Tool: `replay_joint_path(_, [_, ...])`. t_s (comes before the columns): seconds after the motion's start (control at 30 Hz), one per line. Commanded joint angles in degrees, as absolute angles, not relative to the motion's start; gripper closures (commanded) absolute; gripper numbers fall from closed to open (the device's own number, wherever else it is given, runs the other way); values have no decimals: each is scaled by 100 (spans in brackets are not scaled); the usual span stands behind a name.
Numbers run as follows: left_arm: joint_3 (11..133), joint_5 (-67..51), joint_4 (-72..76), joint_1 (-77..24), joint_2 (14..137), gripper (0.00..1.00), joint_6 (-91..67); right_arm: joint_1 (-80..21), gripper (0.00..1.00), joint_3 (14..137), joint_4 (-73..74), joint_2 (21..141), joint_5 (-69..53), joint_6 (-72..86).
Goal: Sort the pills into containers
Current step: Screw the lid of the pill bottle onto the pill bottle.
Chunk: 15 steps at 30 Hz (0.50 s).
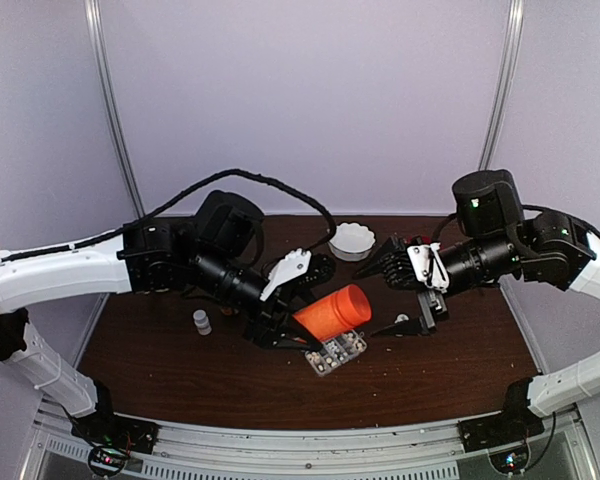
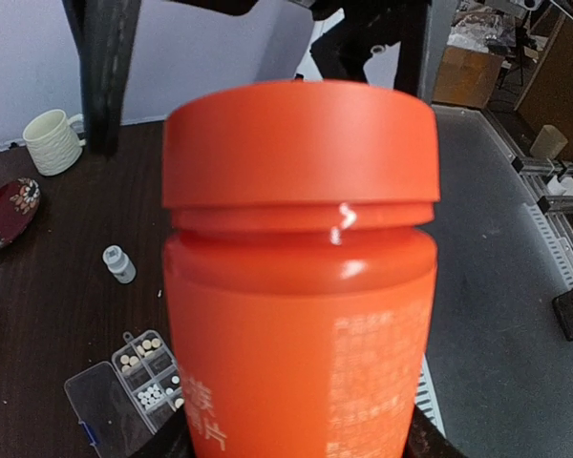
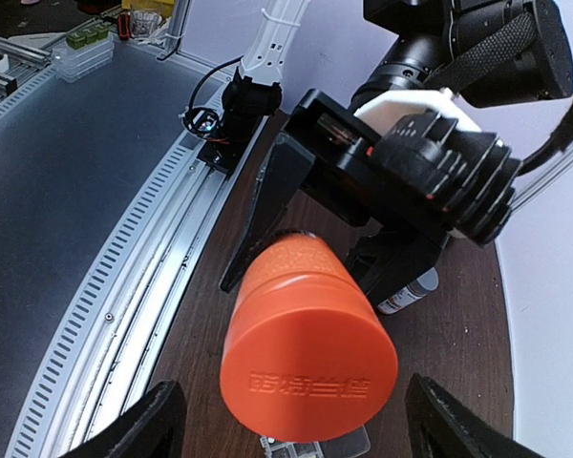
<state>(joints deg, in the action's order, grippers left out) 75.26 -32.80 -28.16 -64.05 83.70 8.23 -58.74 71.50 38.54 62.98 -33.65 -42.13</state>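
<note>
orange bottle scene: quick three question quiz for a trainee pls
1. True or false: the orange bottle has its cap off.
2. What holds the bottle? A) the left gripper B) the other gripper C) nothing, it lies loose
3. Fill in: the right gripper, facing the cap, has its jaws ___.
Key: 1 false; 2 A; 3 open
</note>
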Motion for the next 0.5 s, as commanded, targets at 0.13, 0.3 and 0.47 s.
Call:
replay_joint_path(0.13, [7787,-3469,-2646,-6368,8419,100,747,-5965,23,7411,3946,6498,-3422,-4271])
replay_joint_path(0.3, [7802,-3490,-2647,-6372,8462,100,742,-5985,19,7296,3719,6440,-3372,-4181])
replay_joint_path(0.47, [7831,-3555,-2654,-6372,8510,100,738,-5985,16,7202,3548,6329,-3326,-4168])
